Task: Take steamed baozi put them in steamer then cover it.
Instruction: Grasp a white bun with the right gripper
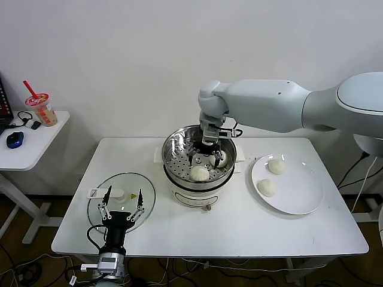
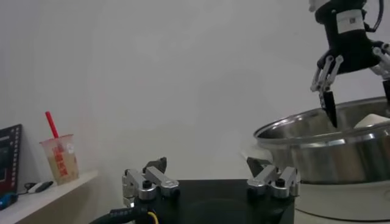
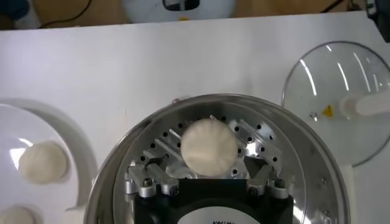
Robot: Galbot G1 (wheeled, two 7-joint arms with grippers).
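The left hand [image 1: 121, 211] waits open at the near edge of the tabletop [image 1: 239, 230], by the glass lid [image 1: 122, 200]. The right hand [image 1: 207, 157] is open low inside the steamer [image 1: 199, 162], where two baozi [image 1: 199, 173] sit. Two more lie on the plate [image 1: 296, 194].

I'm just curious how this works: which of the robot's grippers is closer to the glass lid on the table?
The left. Its open left gripper hovers right over the glass lid's near edge. The open right gripper is down inside the steamer, beside two baozi, off to the lid's right.
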